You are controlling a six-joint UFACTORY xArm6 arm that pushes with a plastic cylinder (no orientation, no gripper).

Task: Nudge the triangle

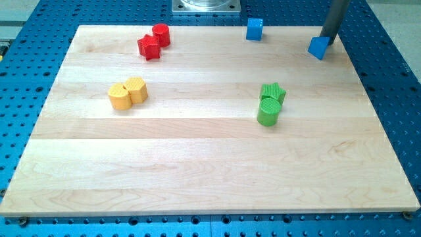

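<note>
Camera view, the only one. Wooden board (197, 164) on a blue perforated table (395, 99).

Task block: the blue triangle (319, 47), near the board's top right corner. Shape hedged: from this angle it reads as a wedge, but the far faces are hidden, so triangle is my best reading. The other blue block (254, 29), along the top edge further to the view's left, looks more like a cube.

My tip (327, 41): the dark rod comes down from the view's top right and its end sits at the triangle's upper right side, touching or just short of it; the contact line is hidden behind the block. No pincer on this rig, just a bare rod, so nothing to open or close.

Key relation: the triangle lies to the view's lower left of my tip. A push from here would likely send it toward the view's left and bottom, inward over the board, away from the near edge at right.

Others, all well apart: red cylinder (161, 34) touching red star (149, 47), top left; two yellow blocks (128, 93) side by side, left of centre; green star (273, 93) against green cylinder (268, 112), right of centre.

Writing, labels, brands: none readable.
</note>
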